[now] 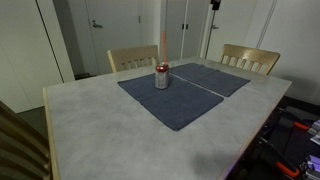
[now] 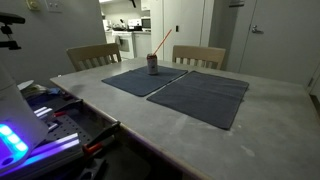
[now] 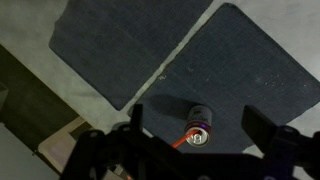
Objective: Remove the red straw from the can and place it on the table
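The silver can (image 1: 161, 77) with a red top stands on a dark placemat (image 1: 175, 100) on the grey speckled table (image 1: 100, 130). The thin red straw (image 2: 163, 44) sticks out of the can (image 2: 153, 65) and leans to one side. In the wrist view I look down on the can (image 3: 199, 116) with the straw (image 3: 180, 140) coming out of its top. My gripper (image 3: 198, 122) is open and empty, high above the can, with one finger on each side of it in the picture. The gripper does not touch the straw.
Two dark blue-grey placemats (image 2: 140, 80) (image 2: 212, 97) lie side by side. Wooden chairs (image 1: 133, 57) (image 1: 250, 58) stand at the table's far side. A third chair (image 1: 20, 145) is at a near corner. Lit equipment (image 2: 30, 130) sits beside the table edge.
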Controlling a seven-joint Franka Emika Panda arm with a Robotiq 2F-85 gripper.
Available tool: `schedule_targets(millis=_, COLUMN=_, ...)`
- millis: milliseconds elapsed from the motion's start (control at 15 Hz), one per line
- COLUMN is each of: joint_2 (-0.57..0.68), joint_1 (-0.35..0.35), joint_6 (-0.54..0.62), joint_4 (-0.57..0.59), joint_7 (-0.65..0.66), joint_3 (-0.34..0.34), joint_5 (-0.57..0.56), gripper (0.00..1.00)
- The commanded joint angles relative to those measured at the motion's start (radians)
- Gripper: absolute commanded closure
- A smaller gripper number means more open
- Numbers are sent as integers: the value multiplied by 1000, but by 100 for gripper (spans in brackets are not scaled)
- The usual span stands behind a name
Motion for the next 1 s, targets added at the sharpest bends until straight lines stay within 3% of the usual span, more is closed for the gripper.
schedule_targets(millis=0, joint_2=30, joint_1=4, joint_6=83, joint_4=-3, joint_7=-45, joint_3=-14, joint_5=4, gripper=0)
schedule_targets(millis=467, joint_2=141, joint_1=13, joint_6=218, joint_4=43, joint_7=-179, joint_3=-29, joint_5=53, gripper=0)
schedule_targets(millis=933, joint_2=279, joint_1=5, joint_6=356, joint_4=114, joint_7=-432, joint_3=-23, joint_5=239, gripper=0)
